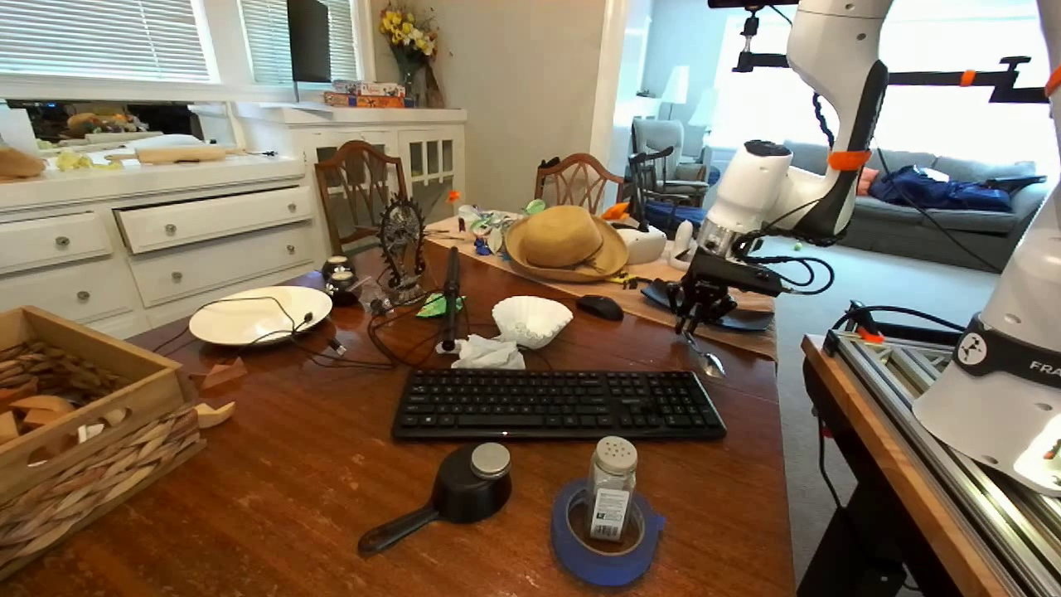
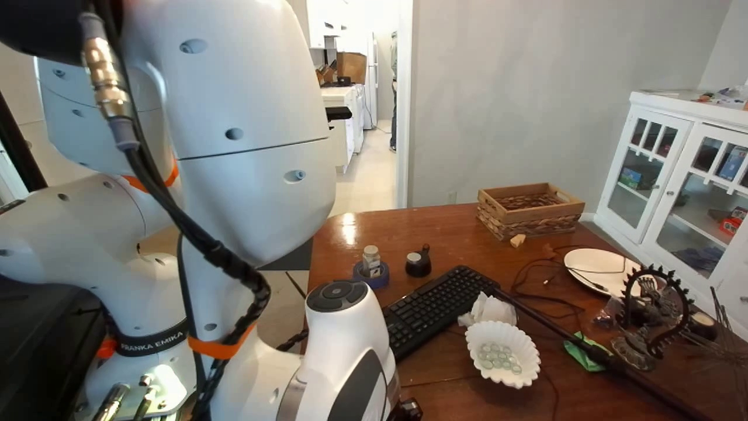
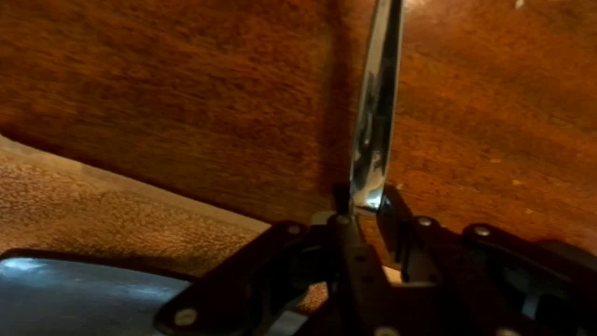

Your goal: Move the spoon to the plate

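The shiny metal spoon [image 1: 710, 363] shows in an exterior view near the table's right edge, slanting down from my gripper [image 1: 686, 330]. In the wrist view, the end of the spoon's handle [image 3: 377, 112] sits between the fingertips, and my gripper [image 3: 366, 204] is shut on it. A dark shadow runs beside the handle on the wood; the spoon's bowl lies past the top of that view. The flat white plate [image 1: 236, 319] rests at the far left of the table, a thin cable across it. Another exterior view shows the plate [image 2: 584, 261], with the spoon out of sight.
Between spoon and plate stand a black keyboard [image 1: 555, 404], a fluted white bowl [image 1: 530, 321], crumpled tissue [image 1: 489, 353], an upright black pole [image 1: 450, 298], loose cables and a dark metal ornament [image 1: 404, 249]. A mouse [image 1: 600, 307] and straw hat [image 1: 564, 240] lie near the arm.
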{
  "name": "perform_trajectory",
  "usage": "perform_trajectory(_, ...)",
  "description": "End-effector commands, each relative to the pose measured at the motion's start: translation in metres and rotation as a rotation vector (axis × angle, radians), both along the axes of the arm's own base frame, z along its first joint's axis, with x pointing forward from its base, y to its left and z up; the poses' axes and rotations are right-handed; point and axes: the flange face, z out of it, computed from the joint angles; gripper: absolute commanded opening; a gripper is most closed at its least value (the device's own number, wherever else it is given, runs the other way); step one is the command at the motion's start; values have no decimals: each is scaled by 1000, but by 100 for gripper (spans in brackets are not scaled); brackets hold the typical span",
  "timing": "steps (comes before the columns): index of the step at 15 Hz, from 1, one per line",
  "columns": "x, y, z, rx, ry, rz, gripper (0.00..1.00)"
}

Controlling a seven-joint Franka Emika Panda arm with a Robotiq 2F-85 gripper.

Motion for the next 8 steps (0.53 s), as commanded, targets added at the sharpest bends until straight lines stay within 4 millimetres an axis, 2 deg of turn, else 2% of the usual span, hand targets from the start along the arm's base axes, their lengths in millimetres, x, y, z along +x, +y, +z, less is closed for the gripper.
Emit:
perform_trajectory(1,18,11,30,-27,-56,-18,5)
perform_trajectory(8,74,43,96,-168,-134,34,5)
